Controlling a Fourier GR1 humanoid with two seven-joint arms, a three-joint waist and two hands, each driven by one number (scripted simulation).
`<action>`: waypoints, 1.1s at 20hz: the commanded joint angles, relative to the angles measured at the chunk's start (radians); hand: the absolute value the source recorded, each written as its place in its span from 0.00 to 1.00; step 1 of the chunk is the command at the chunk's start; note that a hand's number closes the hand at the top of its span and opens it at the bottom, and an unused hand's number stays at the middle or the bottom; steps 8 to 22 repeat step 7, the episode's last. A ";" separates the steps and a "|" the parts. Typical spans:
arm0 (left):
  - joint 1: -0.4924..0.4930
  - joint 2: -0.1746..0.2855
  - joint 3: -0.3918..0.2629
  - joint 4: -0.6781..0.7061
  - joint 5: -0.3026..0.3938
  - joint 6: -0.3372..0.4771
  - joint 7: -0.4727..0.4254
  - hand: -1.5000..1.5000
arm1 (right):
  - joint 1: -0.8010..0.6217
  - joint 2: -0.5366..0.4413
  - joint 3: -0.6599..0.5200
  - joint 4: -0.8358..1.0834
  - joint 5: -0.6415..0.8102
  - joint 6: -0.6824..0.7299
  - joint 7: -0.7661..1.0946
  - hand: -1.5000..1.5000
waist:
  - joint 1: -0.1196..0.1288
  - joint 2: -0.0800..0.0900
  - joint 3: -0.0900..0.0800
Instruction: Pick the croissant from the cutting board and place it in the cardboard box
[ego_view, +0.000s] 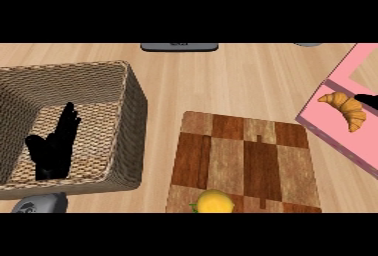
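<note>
A golden-brown croissant (345, 110), curved like a horn and ridged along its back, shows over the inside of the pink box (325, 127) at the right of the wooden counter (221, 80), well clear of the cutting board (244, 160). Its fatter end points up toward the right edge, where a small black part of the right hand (367, 100) touches it. Most of that hand is out of view, so whether it is clasped on the pastry cannot be told, nor whether the croissant lies on the box floor or hangs just above it.

At the left, the left hand (52, 150) rests upright inside the wicker basket (129, 125), its fingers (69, 117) straight, close together and pointing up, holding nothing.

The checkered board lies between basket and box (its only load a yellow lemon (215, 201) at the near end).
</note>
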 joint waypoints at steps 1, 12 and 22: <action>-0.011 -0.050 -0.014 0.047 -0.003 0.026 0.006 0.50 | 0.016 0.023 -0.103 -0.003 -0.177 0.024 -0.107 0.00 | -0.023 0.007 -0.012; 0.019 -0.047 -0.020 0.040 -0.029 0.009 -0.006 0.50 | 0.015 -0.051 -0.249 0.077 -0.355 0.075 -0.114 0.00 | -0.014 0.008 -0.013; 0.019 -0.047 -0.020 0.040 -0.029 0.009 -0.006 0.50 | 0.015 -0.051 -0.249 0.077 -0.355 0.075 -0.114 0.00 | -0.014 0.008 -0.013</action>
